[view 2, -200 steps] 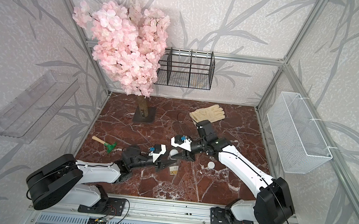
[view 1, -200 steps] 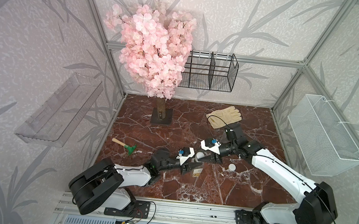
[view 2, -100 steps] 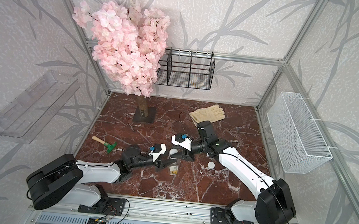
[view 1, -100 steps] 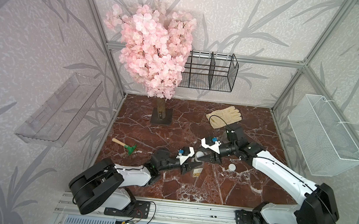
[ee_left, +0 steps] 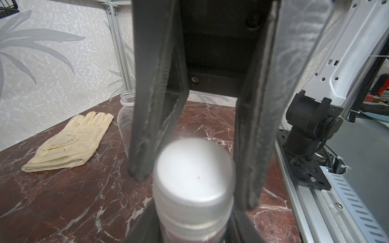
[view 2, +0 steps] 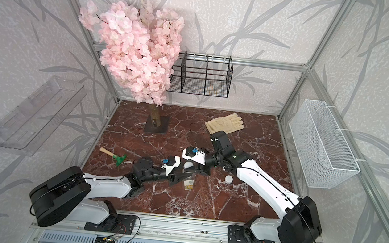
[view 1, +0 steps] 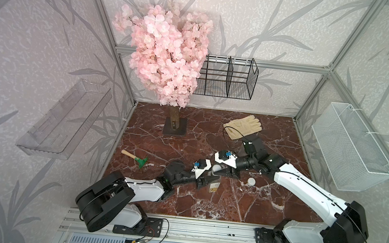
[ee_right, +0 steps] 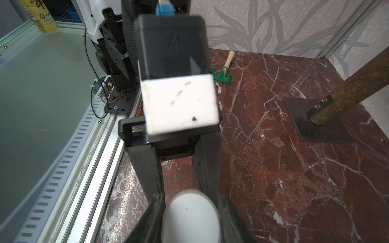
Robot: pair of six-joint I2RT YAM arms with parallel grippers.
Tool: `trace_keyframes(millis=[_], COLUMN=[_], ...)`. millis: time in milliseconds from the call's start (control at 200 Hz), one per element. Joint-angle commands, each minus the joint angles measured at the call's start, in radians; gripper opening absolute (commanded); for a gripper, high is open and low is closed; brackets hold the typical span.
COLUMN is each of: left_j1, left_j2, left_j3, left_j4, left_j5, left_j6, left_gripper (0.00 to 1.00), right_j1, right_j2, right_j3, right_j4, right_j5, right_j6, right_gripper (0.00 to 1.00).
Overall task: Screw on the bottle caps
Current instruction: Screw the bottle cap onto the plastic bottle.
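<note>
On the brown marble table [view 1: 204, 202], the left gripper [view 1: 208, 178] is closed tight around the clear bottle [view 1: 213, 186] with the yellow label. The right gripper [view 1: 217, 170] squeezes a white cap [view 1: 216, 167] sitting on that bottle's top. The other bottle [ee_left: 124, 117] stands open beside the glove [ee_left: 69, 138]. The other cap [view 1: 251, 181] lies on the table near the right arm.
</note>
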Motion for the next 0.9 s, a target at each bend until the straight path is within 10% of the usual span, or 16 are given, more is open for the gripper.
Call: trace_keyframes(millis=[0, 900], left_j1=[-0.005, -0.007], left_j2=[0.035, -0.048], left_j3=[0.002, -0.028], left_j4=[-0.137, -0.161], left_j5=[0.001, -0.234], left_j6=[-0.002, -0.015], left_gripper=[0.26, 0.25], right_j1=[0.026, 0.236], right_j2=[0.007, 0.007], right_j3=[0.023, 0.047], right_j4=[-0.076, -0.078], right_j5=[0.036, 0.666], right_j6=[0.021, 0.561], right_gripper=[0.26, 0.13])
